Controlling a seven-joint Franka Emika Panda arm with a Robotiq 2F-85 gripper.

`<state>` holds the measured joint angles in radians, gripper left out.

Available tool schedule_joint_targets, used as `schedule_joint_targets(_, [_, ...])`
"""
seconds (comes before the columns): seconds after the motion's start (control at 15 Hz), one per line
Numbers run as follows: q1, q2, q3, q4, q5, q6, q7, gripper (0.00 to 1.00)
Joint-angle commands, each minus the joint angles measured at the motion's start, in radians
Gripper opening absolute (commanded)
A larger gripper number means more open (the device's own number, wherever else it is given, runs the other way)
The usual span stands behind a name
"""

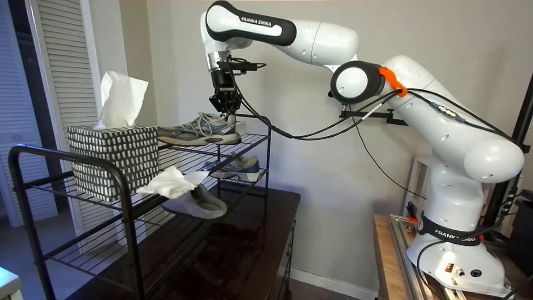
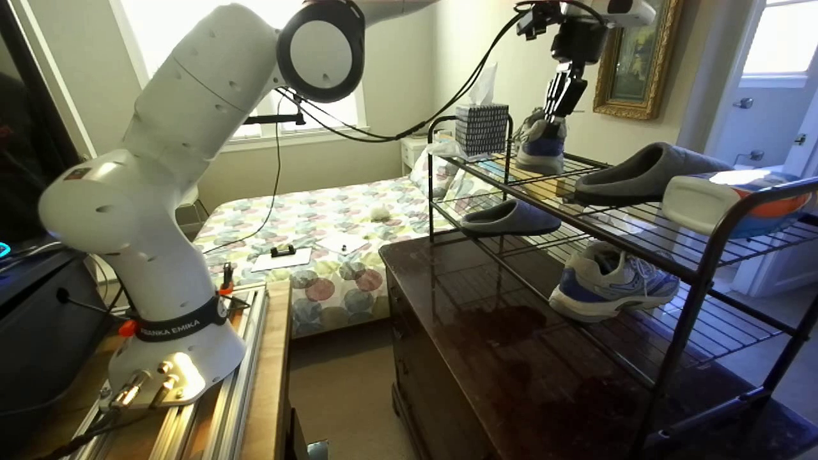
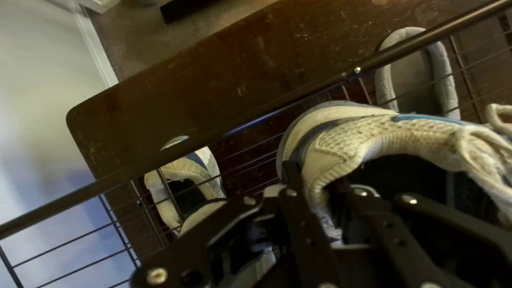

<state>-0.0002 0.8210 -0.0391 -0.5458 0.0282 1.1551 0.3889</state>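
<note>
Jaws are clenched on the heel collar (image 3: 334,164) of the running shoe (image 1: 204,132), one finger (image 3: 303,214) outside, one in the opening per the wrist view; shoe sits sole-down, approx. flat, on the upper shelf (image 1: 185,156) of the wire rack (image 1: 132,237). Step in hand is prob. securing this pinch. To do it well: make sure there's a deep bite on the collar, b/c padded fabric can squash & slip out. Hold's at one end only, so the toe (image 1: 166,135) will likely droop if raised; go slow, straight up, w/ min. wrist twist. Mind the tissue box (image 1: 114,160), just beside the toe (can't tell if touching), & the laces (image 1: 205,119), which could snag on wires. The rail (image 3: 276,105) runs close alongside, so avoid dragging sideways b/f it's clear. Slipper (image 2: 645,176) near the shoe on that shelf needs room. Leave the cables (image 1: 285,133) slack, too, esp. around the rack's end.
</note>
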Motion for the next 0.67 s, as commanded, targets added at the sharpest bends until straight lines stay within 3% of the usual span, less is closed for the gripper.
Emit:
schedule_joint_targets(0.0, [-0.030, -0.083, 0.013, -0.059, 0.088, -0.001, 0.180, 0.05])
schedule_joint_targets(0.27, [-0.040, -0.114, 0.003, -0.079, 0.116, 0.000, 0.338, 0.05])
schedule_joint_targets(0.6, [-0.022, -0.163, -0.007, -0.143, 0.090, 0.050, 0.421, 0.05])
